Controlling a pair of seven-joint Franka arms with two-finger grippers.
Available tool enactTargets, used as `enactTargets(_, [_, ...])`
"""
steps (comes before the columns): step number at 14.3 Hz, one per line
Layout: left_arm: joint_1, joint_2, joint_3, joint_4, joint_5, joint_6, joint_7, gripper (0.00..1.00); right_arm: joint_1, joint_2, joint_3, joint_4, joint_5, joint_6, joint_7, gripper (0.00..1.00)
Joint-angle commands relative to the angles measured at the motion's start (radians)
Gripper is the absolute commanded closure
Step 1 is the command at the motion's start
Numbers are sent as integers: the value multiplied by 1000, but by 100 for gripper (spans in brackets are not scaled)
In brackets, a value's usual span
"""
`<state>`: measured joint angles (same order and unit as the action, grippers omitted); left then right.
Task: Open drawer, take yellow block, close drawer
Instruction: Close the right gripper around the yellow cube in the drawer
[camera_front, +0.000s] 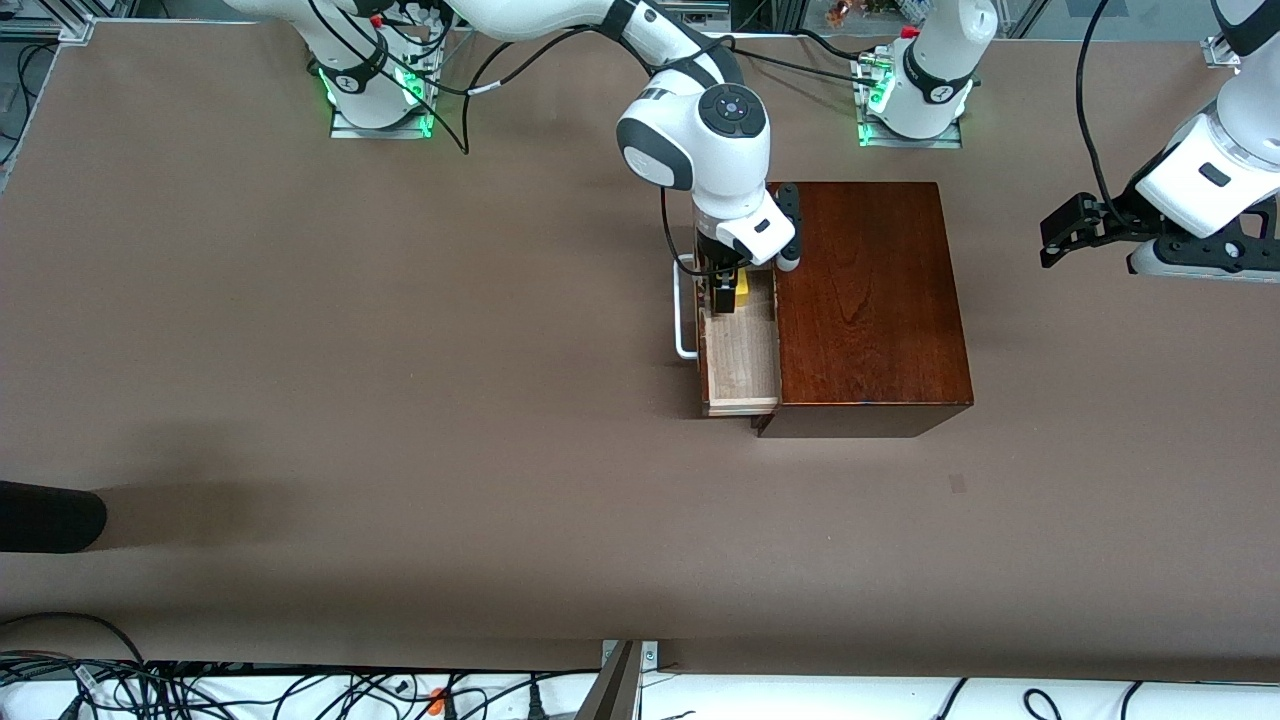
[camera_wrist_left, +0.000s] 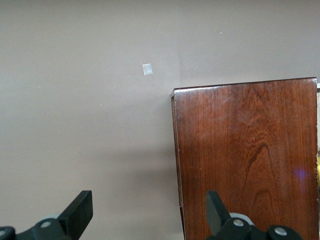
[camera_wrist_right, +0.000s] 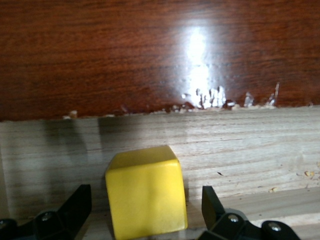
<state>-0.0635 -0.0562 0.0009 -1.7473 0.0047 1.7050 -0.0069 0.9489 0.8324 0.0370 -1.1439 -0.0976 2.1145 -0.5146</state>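
The wooden box (camera_front: 870, 300) has its drawer (camera_front: 740, 365) pulled out at its 9 o'clock side. The right gripper (camera_wrist_right: 145, 220) is down inside, fingers spread around the yellow block (camera_wrist_right: 146, 195), seemingly not yet pinching; next, clench and lift. The left gripper (camera_wrist_left: 150, 215) waits released over the table's end

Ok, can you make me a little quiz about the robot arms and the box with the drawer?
1. True or false: the drawer is pulled out of the wooden box.
2. What sits between the right gripper's open fingers? A) the yellow block B) the white handle C) nothing
3. Fill in: the left gripper, open and holding nothing, waits in the air over the left arm's end of the ____.

Key:
1. True.
2. A. A gap shows on each side, so it is not gripped yet.
3. table.
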Motion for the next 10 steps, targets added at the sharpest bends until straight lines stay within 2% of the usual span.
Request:
enactTargets(1, [1, 3, 2, 23, -2, -25, 25, 0, 5, 16, 1, 41, -10, -14, 7, 46])
enactTargets(3, [1, 3, 2, 23, -2, -30, 27, 0, 5, 11, 0, 39, -7, -18, 19, 80])
enactTargets(7, [1, 4, 2, 23, -2, -50, 28, 0, 2, 5, -3, 52, -7, -19, 45, 100])
enactTargets(10, [1, 4, 2, 23, -3, -51, 27, 0, 1, -28, -2, 55, -5, -65, 59, 100])
